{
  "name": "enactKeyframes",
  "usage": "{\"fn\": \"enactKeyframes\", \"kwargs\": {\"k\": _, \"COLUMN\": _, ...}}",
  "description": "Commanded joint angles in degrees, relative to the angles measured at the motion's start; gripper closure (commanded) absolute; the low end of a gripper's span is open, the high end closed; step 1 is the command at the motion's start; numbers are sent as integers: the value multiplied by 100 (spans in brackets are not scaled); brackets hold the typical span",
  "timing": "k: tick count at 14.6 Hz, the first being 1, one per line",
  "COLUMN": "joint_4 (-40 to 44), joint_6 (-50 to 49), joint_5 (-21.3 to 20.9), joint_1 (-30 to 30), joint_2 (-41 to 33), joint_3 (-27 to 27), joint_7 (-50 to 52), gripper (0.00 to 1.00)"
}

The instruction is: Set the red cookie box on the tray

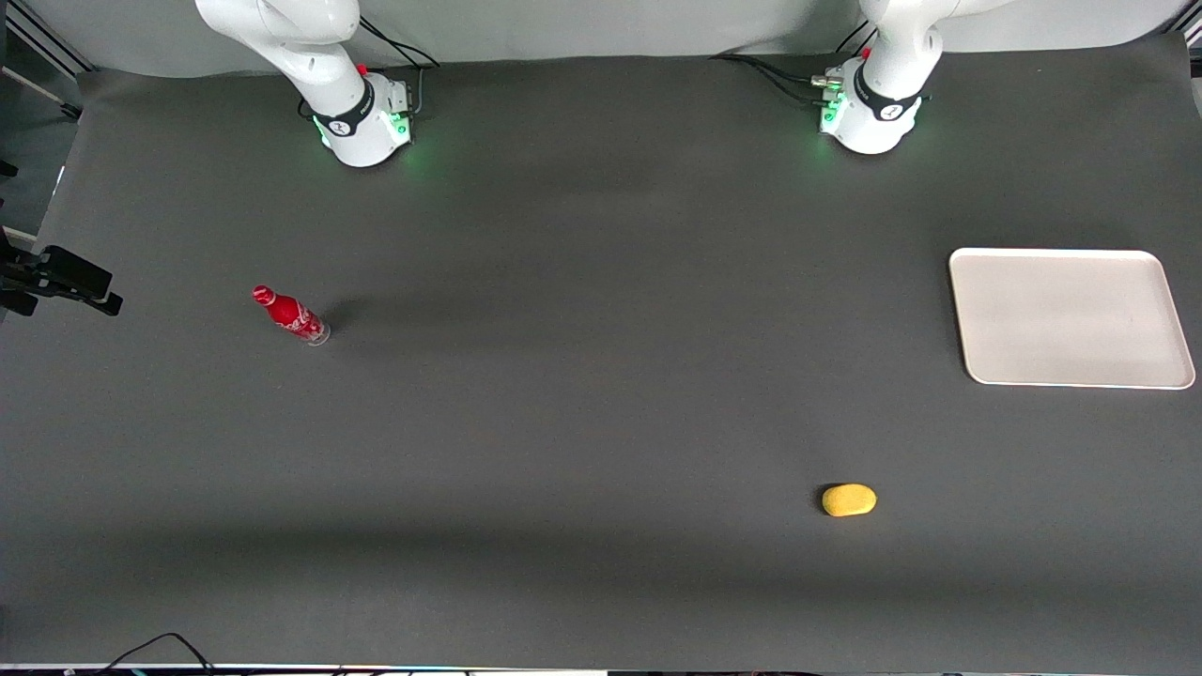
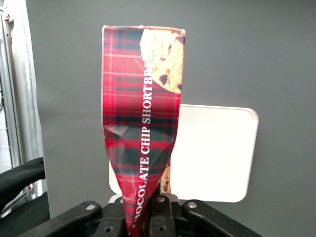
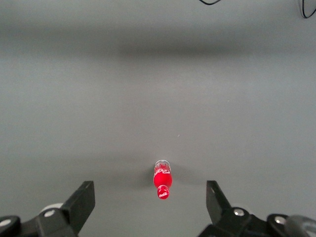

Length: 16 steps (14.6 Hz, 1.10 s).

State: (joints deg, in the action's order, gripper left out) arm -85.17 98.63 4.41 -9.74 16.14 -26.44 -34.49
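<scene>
We see the gripper (image 2: 143,217) raised over the table (image 1: 582,422), its jaws clamped on one pinched, creased end of the red cookie box (image 2: 140,128), a glossy tartan carton above the smooth off-white tray (image 2: 217,153).

White arm (image 1: 883,84) with black band, green base lights, black cables; black screw-studded end effector (image 2: 143,217).

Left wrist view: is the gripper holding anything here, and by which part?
Yes. The gripper is shut on the red cookie box, pinching one crumpled end of it. The box hangs in the air above the tray.
</scene>
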Motion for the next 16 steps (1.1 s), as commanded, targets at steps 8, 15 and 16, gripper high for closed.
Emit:
{"fn": "enactKeyframes", "kwargs": {"k": 8, "joint_4": -1792, "joint_6": 2844, "joint_5": 895, "joint_1": -704, "joint_2": 1022, "joint_3": -265, "joint_7": -1437, "gripper": 100}}
{"fn": "enactKeyframes", "kwargs": {"k": 15, "joint_4": -1845, "joint_6": 3109, "joint_5": 1474, "joint_1": -810, "joint_2": 1638, "joint_3": -239, "joint_7": -2280, "gripper": 100}}
{"fn": "enactKeyframes", "kwargs": {"k": 16, "joint_4": -1854, "joint_6": 3179, "joint_5": 1553, "joint_1": -810, "joint_2": 1664, "joint_3": -239, "joint_7": -2377, "gripper": 100}}
